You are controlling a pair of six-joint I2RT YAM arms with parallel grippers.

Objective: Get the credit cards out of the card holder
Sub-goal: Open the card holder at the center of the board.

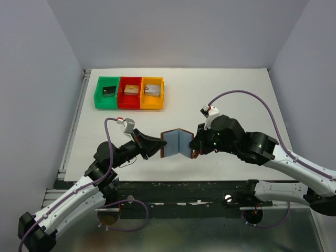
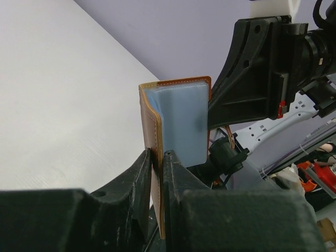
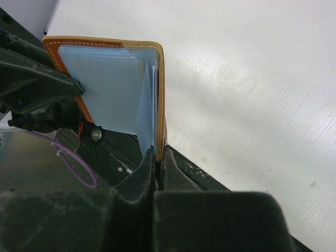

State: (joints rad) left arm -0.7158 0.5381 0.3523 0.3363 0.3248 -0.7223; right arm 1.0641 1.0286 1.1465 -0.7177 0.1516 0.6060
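Card holder (image 1: 177, 143) is spread open like a book between your two arms, over the near middle of the desk (image 1: 236, 89), with its pale blue-grey pockets facing up toward the overhead camera and the brown leather edging around them. Your left gripper (image 1: 157, 144) has its jaws nearly closed on the left flap; the left wrist view shows the fingers (image 2: 140, 173) pinching the stitched brown edge of the holder (image 2: 176, 123). Your right gripper (image 1: 194, 144) is closed tight on the right flap, its jaws clamping the tan edge in the right wrist view (image 3: 157, 157). The holder's fold is clear of the desk. Far left on the desk, well apart from both arms, a green bin (image 1: 107, 92), a red bin (image 1: 129, 92) and an orange bin (image 1: 151, 93) stand side by side, touching, each with a small piece inside.
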